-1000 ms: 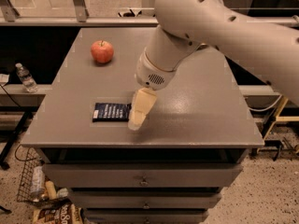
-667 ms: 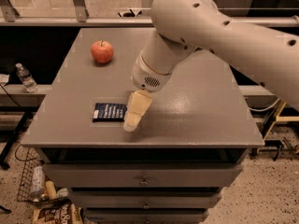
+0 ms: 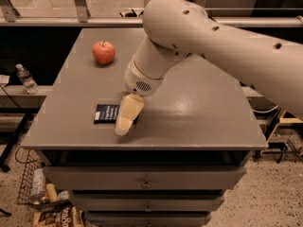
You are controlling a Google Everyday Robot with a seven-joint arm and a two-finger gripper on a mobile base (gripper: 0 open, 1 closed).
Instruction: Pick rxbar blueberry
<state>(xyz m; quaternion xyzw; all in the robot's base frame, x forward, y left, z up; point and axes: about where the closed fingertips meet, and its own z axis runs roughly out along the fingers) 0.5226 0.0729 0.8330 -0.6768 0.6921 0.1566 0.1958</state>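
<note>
The pick is at the approach stage and the grasp itself has not yet been made. The rxbar blueberry [image 3: 107,113] lies flat on the grey surface [image 3: 203,112], near the front edge and left of centre, with its long side running roughly along that edge. The gripper [image 3: 123,125] hangs from the arm [image 3: 189,37] and points down and slightly toward the front. Its pale tip sits over the bar's right end and hides that end from the camera. Only one cream-coloured face of the gripper shows from this side; it is spread open, but it cannot be told whether it touches the wrapper or merely hovers above it. Since the bar rests level on the surface, nothing appears to have been lifted. What seems left is to settle on the bar, close on it and raise it clear. The bar is thin and lies flat, so getting a hold under or across it looks like the delicate part. By count, the surface carries two things: one dark blue bar and one red apple [image 3: 103,52], which stands well apart toward the back left. There is one arm with one gripper. Off the surface, one clear water bottle [image 3: 26,78] stands on a lower ledge to the left.
</note>
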